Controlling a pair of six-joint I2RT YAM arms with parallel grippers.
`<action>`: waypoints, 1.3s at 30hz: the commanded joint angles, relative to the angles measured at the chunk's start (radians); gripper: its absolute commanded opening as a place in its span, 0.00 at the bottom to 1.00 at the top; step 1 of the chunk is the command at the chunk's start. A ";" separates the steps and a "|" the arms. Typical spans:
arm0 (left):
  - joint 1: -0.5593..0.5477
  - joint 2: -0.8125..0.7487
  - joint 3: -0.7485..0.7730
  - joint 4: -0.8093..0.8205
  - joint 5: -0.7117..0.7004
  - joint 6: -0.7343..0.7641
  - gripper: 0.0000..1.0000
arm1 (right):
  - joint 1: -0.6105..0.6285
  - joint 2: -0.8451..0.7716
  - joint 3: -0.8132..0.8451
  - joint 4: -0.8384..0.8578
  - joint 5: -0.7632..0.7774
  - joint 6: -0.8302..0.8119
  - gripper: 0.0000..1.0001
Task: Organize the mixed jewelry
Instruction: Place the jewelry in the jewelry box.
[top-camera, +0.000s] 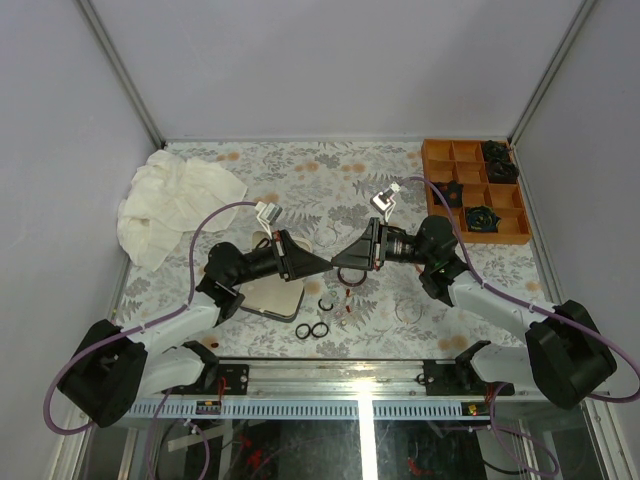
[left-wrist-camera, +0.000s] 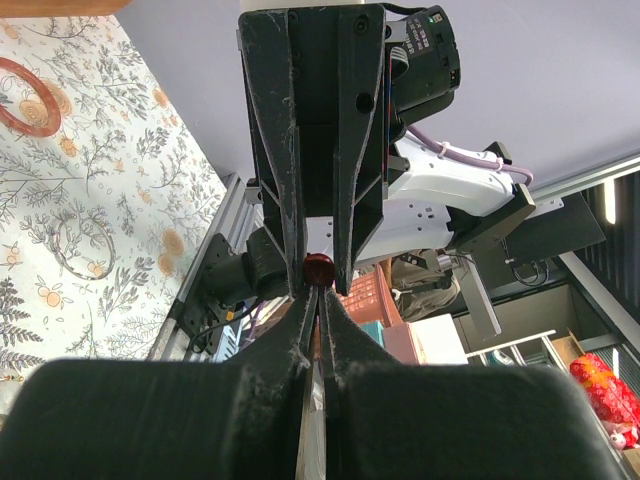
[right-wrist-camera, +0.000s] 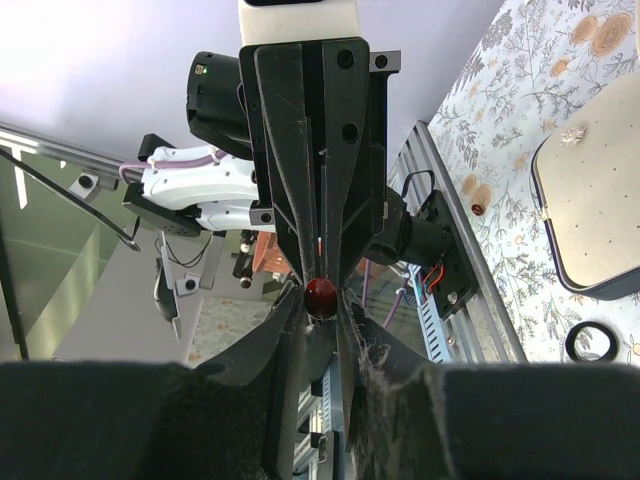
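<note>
We judge this to be a mid-air hand-over. A tiny round dark-red bead earring (left-wrist-camera: 318, 268) hangs above the floral-patterned surface (top-camera: 340, 170), just to the right of the flat navy case with cream lining (top-camera: 272, 297) and raised clear of it. The left end effector (left-wrist-camera: 318, 288) is fully closed and can pinch only a thin part of the earring at its very tip. The right end effector (right-wrist-camera: 322, 297) meets it tip to tip with its jaws partly apart, one pad on either side of the bead; we cannot tell whether those pads touch it. Other pieces lie loose on the surface: a pair of small black rings (top-camera: 311, 330) just in front of the case's near right corner, and another black ring (top-camera: 327, 305) beside its right edge. The orange divided plastic tray (top-camera: 475, 190) sits well away from the case, to its right and towards the back. For the next move, we think the right jaws must pinch the bead firmly before the left lets go, since so small and round a thing could slip and drop beside the case. The bead could then go to a compartment of the tray.
</note>
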 joint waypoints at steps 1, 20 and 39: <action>0.007 0.006 -0.003 0.014 -0.005 0.023 0.00 | 0.010 -0.007 0.043 0.024 -0.002 -0.013 0.23; 0.007 -0.021 0.006 -0.047 -0.018 0.046 0.16 | 0.010 -0.019 0.051 -0.049 0.013 -0.052 0.23; 0.007 -0.051 0.021 -0.109 -0.028 0.073 0.19 | 0.010 -0.026 0.052 -0.072 0.018 -0.065 0.22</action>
